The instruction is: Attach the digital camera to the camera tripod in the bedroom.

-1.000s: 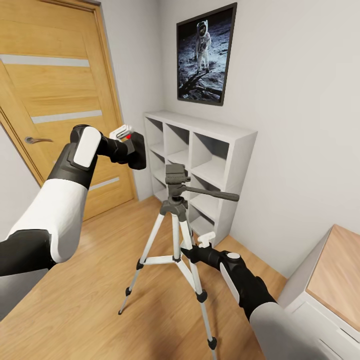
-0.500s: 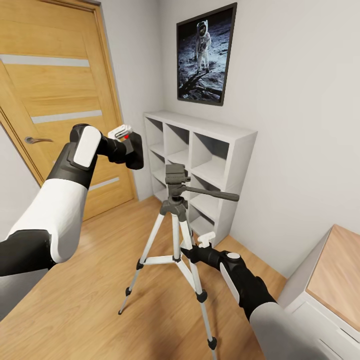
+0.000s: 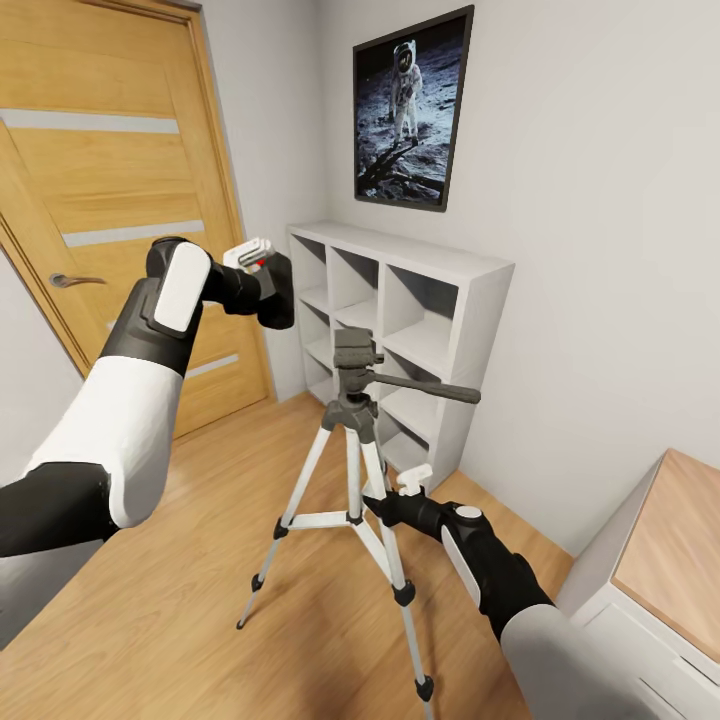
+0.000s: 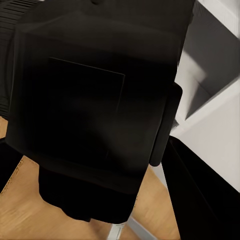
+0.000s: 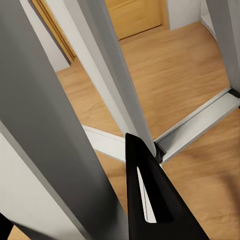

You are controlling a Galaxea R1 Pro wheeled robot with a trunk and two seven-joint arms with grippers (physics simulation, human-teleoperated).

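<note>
From the head view we see our left gripper (image 3: 262,268) raised at the left, its fingers clamped on the digital camera (image 3: 275,289), a boxy matte-black body with a small red button on top. It hangs in the air above and to the left of the camera tripod (image 3: 352,470), well apart from its head. The tripod stands on the light wood plank floor (image 3: 180,600) in the middle of the bedroom, with smooth silver-white legs, black joints and feet, and a dark grey head whose long handle points right. Behind it, against the grey wall, is a white cube shelf (image 3: 400,340); the compartments we can see into hold nothing. A wooden door (image 3: 110,200) with pale horizontal strips is at the far left, a framed astronaut picture (image 3: 412,108) hangs above the shelf, and a wood-topped cabinet (image 3: 670,560) sits at the near right. Our right gripper (image 3: 385,493) is low down at a tripod leg, touching it; we cannot tell from here how wide its fingers stand.

In the left wrist view the camera's flat black back (image 4: 95,110) sits close before the lens, with white shelf panels (image 4: 210,95) beyond.

In the right wrist view pale flat-sided tripod legs (image 5: 107,75) cross the floor, joined by flat silver braces (image 5: 200,127), and one black tapered finger (image 5: 150,200) lies against a leg.
</note>
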